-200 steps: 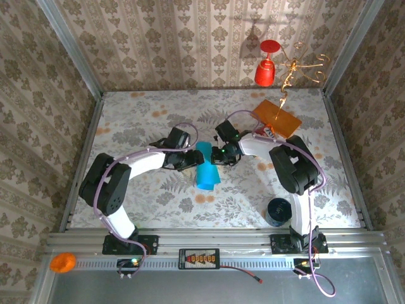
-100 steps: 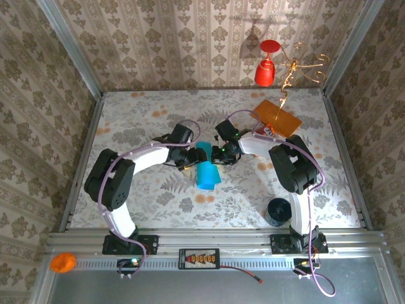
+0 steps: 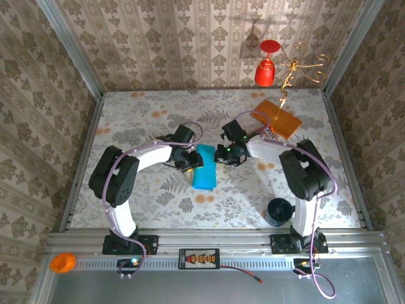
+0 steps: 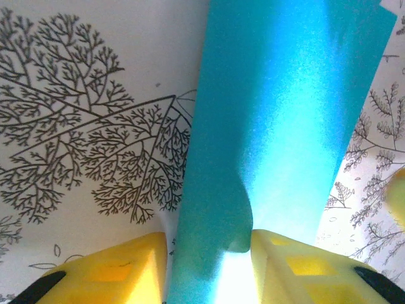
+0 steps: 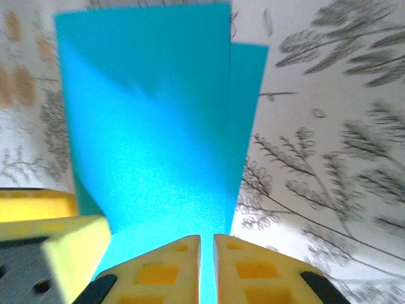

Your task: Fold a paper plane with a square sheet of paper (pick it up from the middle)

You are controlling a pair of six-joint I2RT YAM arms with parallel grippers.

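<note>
- Floral-clothed table (image 3: 139, 120): we see the folded teal sheet of paper (image 3: 204, 172) lying at its middle;
- left gripper (image 4: 209, 244) straddles the sheet's edge, fingers narrowly parted;
- right gripper (image 5: 207, 242) hovers, nearly shut and empty, over the sheet's far edge

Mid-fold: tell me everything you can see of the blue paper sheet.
The paper sheet is thin, plain teal-blue, folded over into a long rectangle with its two layers offset at one edge. It lies on the floral tablecloth between the arms. The right gripper is nearly shut and empty, just above one edge; the left gripper straddles the other side, jaws apart, where the paper bulges up.
</note>
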